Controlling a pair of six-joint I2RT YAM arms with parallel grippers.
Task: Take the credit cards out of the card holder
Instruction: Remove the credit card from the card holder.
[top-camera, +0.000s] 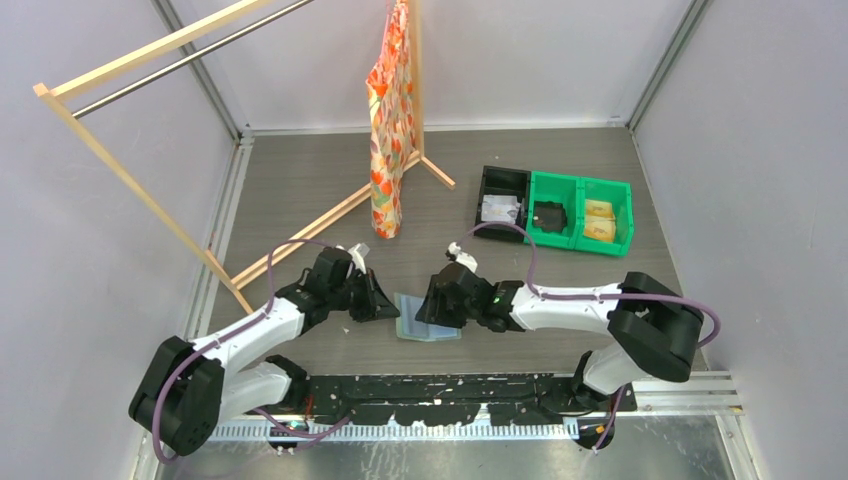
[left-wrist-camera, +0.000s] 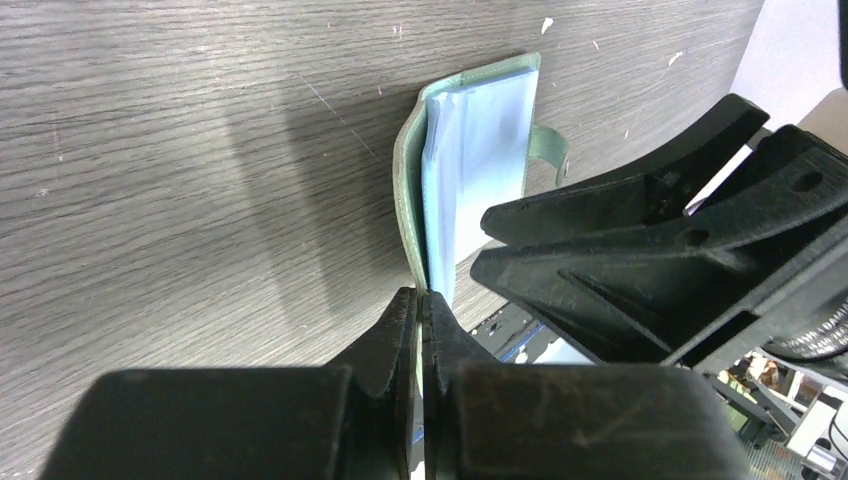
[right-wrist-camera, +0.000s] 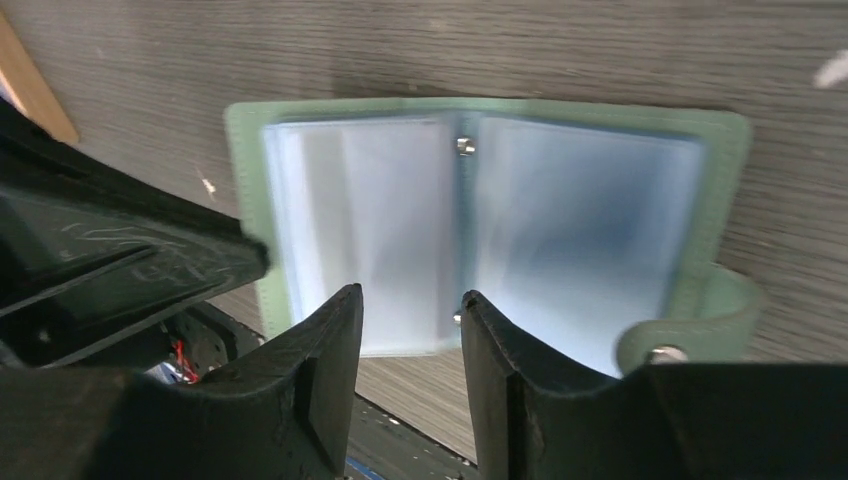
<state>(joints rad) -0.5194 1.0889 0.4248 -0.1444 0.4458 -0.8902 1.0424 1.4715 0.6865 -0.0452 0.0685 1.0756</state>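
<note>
Nearest the camera, the two arm bases sit on a black rail (top-camera: 450, 392) along the front edge of the bench (top-camera: 560, 170). Just beyond the rail, both arms reach inward and meet over the card holder (top-camera: 418, 330), which lies open on the grey wood between them, near the front and about midway across.

The left gripper (left-wrist-camera: 420, 302) is pinched tight on the edge of the holder's sage-green cover. Only a thin sliver of green shows between its fingers, and the cover curves up from the bench into them.

The right gripper (right-wrist-camera: 410, 300) hangs over the near edge of the holder by its spine. Its fingers stand clearly apart and nothing is clamped between them. Through the gap shows a pale blue-grey pocket (right-wrist-camera: 385, 220). The pockets spread to either side of the spine, and the snap tab (right-wrist-camera: 700, 320) sticks out on one side. This view is blurred, so it is unclear whether any cards sit in the pockets.

Farther back and to the right, well apart from the holder, a black bin (top-camera: 487, 182) stands touching a green two-compartment bin (top-camera: 577, 182). The black bin holds something pale, one green compartment holds a dark object and the other holds yellow items.

At the back left stands a wooden rack (top-camera: 130, 180), with an orange patterned cloth (top-camera: 390, 130) hanging from it.
</note>
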